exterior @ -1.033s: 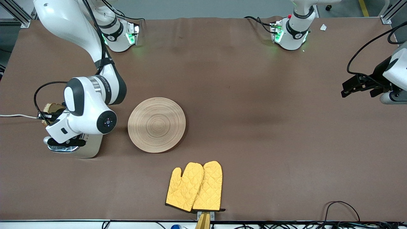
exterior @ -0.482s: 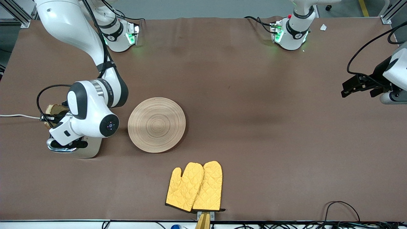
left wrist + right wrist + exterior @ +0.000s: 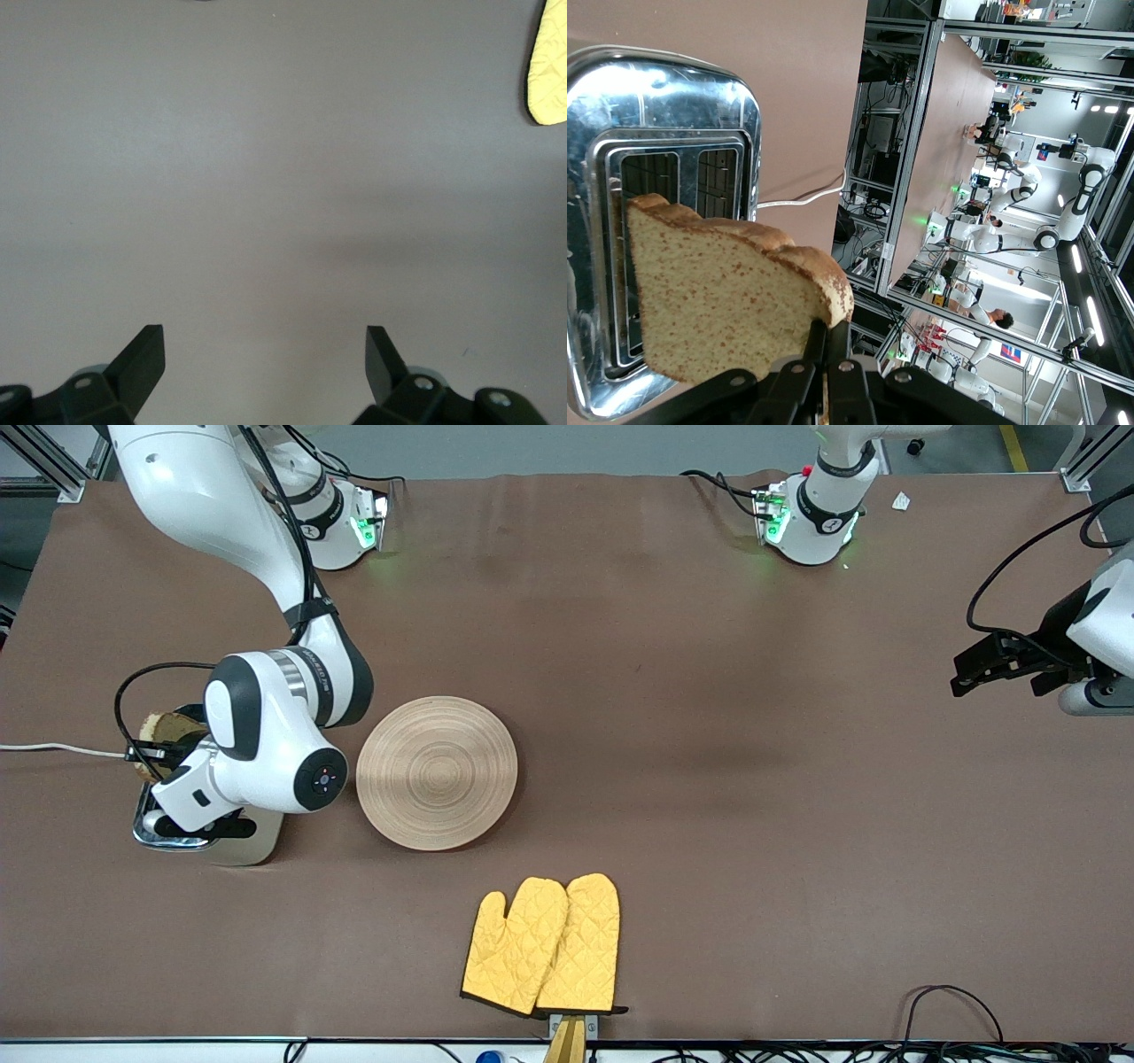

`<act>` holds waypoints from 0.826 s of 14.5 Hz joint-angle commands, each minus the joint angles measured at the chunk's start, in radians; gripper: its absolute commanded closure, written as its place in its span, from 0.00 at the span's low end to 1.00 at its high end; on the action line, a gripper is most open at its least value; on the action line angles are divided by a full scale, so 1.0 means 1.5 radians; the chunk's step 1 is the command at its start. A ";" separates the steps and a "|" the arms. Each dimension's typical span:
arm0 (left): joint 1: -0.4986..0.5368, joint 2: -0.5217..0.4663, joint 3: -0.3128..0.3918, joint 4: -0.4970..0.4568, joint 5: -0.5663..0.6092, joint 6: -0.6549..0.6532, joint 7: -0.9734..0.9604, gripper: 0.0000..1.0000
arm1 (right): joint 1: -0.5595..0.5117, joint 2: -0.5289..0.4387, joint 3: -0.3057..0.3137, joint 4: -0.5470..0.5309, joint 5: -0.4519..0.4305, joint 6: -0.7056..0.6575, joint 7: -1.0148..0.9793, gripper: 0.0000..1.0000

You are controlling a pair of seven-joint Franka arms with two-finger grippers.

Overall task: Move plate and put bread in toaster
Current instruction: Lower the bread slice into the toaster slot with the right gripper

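**Bread held above the toaster slots**

I am clamping the bread [image 3: 731, 297] by its crust edge in my right gripper [image 3: 829, 354], fingers pinched tight on it. In the right wrist view the slice is hanging over the chrome top of the toaster [image 3: 664, 106], with both slots showing above it. In the front view the toaster [image 3: 232, 849] is sitting at the middle left of the frame, mostly covered by my right arm, and its white cord [image 3: 53, 748] is running off the left edge. The plate [image 3: 437, 772] is lying flat just beside the toaster, left of centre. Two yellow oven mitts [image 3: 542, 946] are lying lower in the frame, near the bottom edge. My left gripper [image 3: 970, 670] is waiting at the right edge, fingers [image 3: 142, 359] spread over bare table [image 3: 266, 177].
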 commanded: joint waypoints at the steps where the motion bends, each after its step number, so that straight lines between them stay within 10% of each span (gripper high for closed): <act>1: 0.002 -0.003 0.000 -0.003 -0.009 0.007 -0.007 0.00 | -0.001 0.010 0.001 0.021 0.022 -0.014 -0.004 1.00; 12: 0.002 -0.003 0.001 -0.004 -0.010 0.007 -0.007 0.00 | -0.017 0.028 0.001 0.017 0.036 0.002 0.006 1.00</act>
